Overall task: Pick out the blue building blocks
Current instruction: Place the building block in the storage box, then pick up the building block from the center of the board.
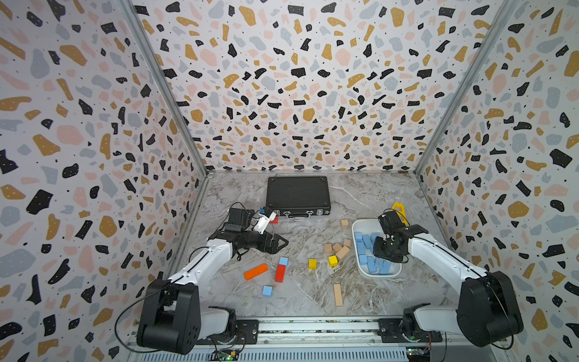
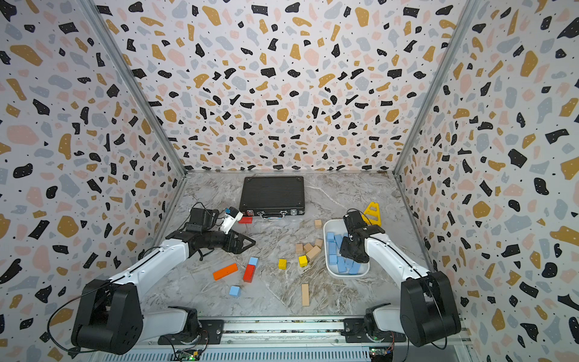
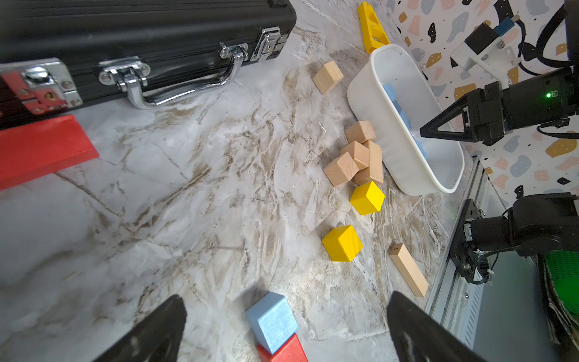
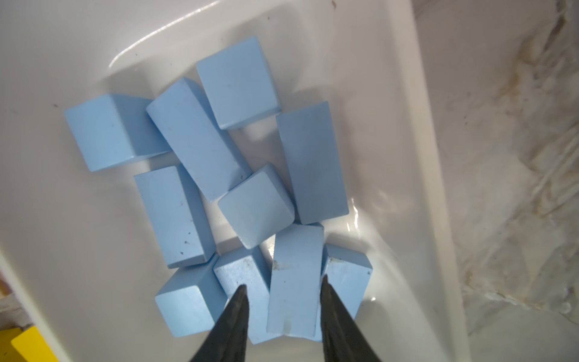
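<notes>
My right tool hangs inside the white bin. Its jaws are narrowly parted either side of a blue bar, with a clear gap between one finger and the bar. That bar lies among the blue building blocks heaped on the bin's floor. My left tool is spread wide and empty over the counter, above a blue cube that touches the end of a red block. A lone blue cube sits apart on the counter, nearer my bases.
</notes>
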Robot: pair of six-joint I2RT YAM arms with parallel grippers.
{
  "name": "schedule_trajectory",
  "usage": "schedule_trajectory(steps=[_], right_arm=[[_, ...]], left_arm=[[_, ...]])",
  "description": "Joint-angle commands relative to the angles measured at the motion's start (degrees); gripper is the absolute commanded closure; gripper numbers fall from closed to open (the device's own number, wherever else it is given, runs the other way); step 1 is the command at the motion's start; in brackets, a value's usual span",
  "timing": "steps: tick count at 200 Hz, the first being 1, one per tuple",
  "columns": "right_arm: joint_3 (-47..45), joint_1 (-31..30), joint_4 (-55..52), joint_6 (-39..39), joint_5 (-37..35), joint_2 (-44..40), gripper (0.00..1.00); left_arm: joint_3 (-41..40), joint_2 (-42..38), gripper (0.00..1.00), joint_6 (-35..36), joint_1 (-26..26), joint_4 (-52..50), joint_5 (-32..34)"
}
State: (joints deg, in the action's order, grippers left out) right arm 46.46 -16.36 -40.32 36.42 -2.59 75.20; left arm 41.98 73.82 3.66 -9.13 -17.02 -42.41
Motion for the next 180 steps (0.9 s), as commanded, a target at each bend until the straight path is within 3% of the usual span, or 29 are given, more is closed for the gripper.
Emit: schedule_trajectory(steps=[1,41,84,136,180], right_arm=[[2.72,-0.37,-2.17,-1.22,1.26,-2.15,0.62],[6.71,-3.68,-2.65,-4.59,2.07,-2.23,0.62],[10.4,-11.63,5.71,-8.78,9.54,1.28,0.62],[16.58,-26.39,15.97,-23.42,13.1,11.32,0.62],[14.29,-34.62,29.23,-37.1,17.6,17.55,0.63]], left_arm=[[1.53,-0.97,0.0,0.86,-0.1,0.27,0.61],[1.46,-1.28,0.0,0.87,0.28,0.4,3.14],[1.03,-2.24,0.0,-0.6,4.7,1.39,3.92],[0.11,-5.05,0.0,-0.42,13.98,1.38,5.35],[-0.25,-6.55,0.0,-0.56,20.93,1.28,6.77]])
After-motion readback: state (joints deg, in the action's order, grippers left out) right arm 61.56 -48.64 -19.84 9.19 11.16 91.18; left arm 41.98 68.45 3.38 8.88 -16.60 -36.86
